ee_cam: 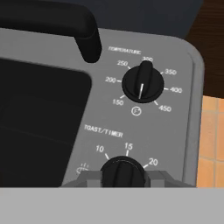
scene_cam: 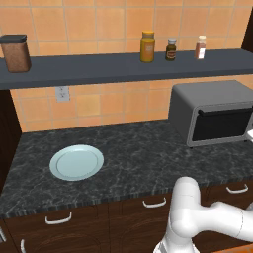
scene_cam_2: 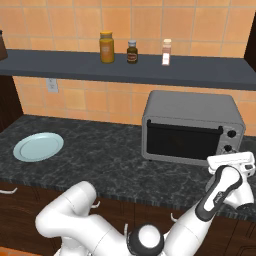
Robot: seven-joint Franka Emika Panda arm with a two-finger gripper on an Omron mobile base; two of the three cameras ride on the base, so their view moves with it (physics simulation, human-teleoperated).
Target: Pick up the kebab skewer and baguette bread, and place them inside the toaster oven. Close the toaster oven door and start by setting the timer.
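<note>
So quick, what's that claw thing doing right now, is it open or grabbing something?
Gripper: jaws closed on the toaster oven's lower toast/timer knob.

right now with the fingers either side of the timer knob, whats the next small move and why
Probably turn the wrist to rotate the toast/timer knob off its rest mark. In the hand view the gripper has a finger on each side of that knob, apparently clamped on it, and the toaster oven door already looks closed, so setting the timer seems to be what remains.

Plate (scene_cam: pixel 76 162) on counter (scene_cam: pixel 138 158), well left of toaster oven (scene_cam: pixel 212 116).
</note>
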